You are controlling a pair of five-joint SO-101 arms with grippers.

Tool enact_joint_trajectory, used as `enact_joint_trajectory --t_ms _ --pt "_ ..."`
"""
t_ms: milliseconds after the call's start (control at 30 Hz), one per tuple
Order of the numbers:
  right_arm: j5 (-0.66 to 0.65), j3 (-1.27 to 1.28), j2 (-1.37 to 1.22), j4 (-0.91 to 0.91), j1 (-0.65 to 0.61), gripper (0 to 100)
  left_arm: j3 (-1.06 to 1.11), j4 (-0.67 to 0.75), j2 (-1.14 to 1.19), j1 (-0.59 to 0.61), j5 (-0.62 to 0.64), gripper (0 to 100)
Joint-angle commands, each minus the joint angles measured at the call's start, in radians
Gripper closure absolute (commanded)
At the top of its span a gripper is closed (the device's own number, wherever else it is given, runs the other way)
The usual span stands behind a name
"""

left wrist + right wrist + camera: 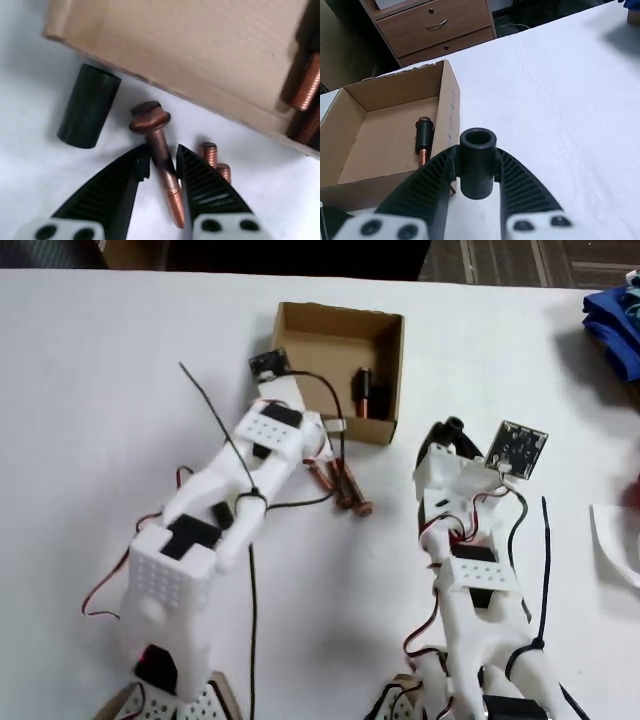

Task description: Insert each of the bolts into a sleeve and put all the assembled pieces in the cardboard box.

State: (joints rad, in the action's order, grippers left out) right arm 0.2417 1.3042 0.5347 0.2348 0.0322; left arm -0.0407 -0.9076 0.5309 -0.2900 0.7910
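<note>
My left gripper [162,150] is open around the shank of a copper bolt [156,135], which lies just outside the wall of the cardboard box [200,60]. A black sleeve [89,106] rests on the table beside it. Two more bolts [215,159] lie close by, also visible from above [340,485]. My right gripper [477,152] is shut on an upright black sleeve [478,165] next to the cardboard box [447,105]. Two assembled pieces lie inside the box [300,320]. From above, the left gripper [322,432] is at the box's near wall and the right gripper [447,432] is to the right of the box.
A blue cloth [612,325] lies at the far right of the table and a white curved object [615,540] sits at the right edge. Loose cables [215,415] trail beside the left arm. A wooden drawer unit [435,20] stands beyond the table.
</note>
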Motion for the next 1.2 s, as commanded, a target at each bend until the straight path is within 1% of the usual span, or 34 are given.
enact_joint_trajectory --t_ms 0,333,467,1000,1167 --pt "-0.002 -0.006 0.044 0.028 0.005 97.8 -0.064 -0.014 0.031 0.014 -0.012 89" --pt "-0.002 -0.006 0.044 0.028 0.005 97.8 -0.294 -0.204 0.146 0.014 -0.009 89" --pt "-0.002 -0.006 0.044 0.028 0.005 97.8 -0.341 -0.255 0.163 0.014 -0.009 89" --pt "-0.002 -0.005 0.044 0.027 0.005 97.8 -0.361 -0.261 0.157 0.028 -0.006 89" --pt "-0.002 -0.005 0.044 0.027 0.005 97.8 -0.423 -0.262 0.163 0.061 0.06 89"
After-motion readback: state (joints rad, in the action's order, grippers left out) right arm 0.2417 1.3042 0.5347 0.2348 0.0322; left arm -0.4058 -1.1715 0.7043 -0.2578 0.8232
